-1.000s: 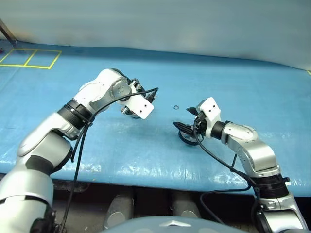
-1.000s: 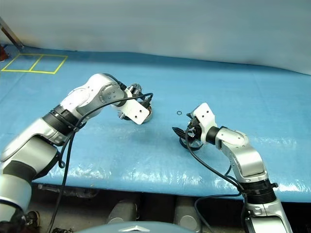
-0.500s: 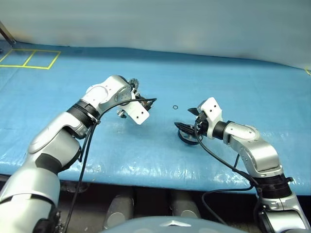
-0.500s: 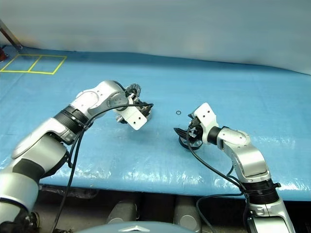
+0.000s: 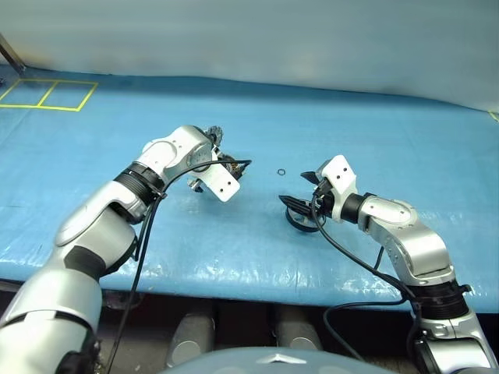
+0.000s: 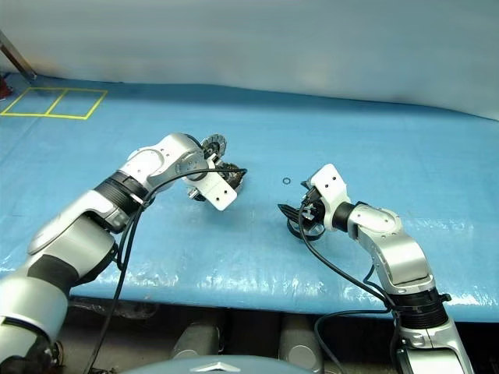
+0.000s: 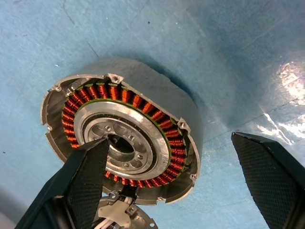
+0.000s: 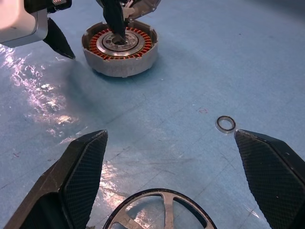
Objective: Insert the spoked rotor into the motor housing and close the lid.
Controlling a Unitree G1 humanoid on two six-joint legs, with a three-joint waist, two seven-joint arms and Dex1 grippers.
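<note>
Directly below the right gripper [image 8: 167, 181], whose jaws stand wide apart and empty, the spoked rotor [image 8: 159, 210] lies flat on the blue bench [image 5: 351, 140]. The motor housing [image 8: 120, 50] sits well apart from it, ahead toward the robot's left, open face up, with the left gripper [image 7: 167, 167] spread and empty over it, one finger above the dark centre. The right arm is nearer the rotor, so it looks best placed to pick it up.

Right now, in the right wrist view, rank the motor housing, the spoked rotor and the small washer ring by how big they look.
1. Spoked rotor, cut off by the frame edge and nearest the camera, largest of what shows.
2. Motor housing, smaller than the rotor.
3. Washer ring, clearly smallest.
</note>
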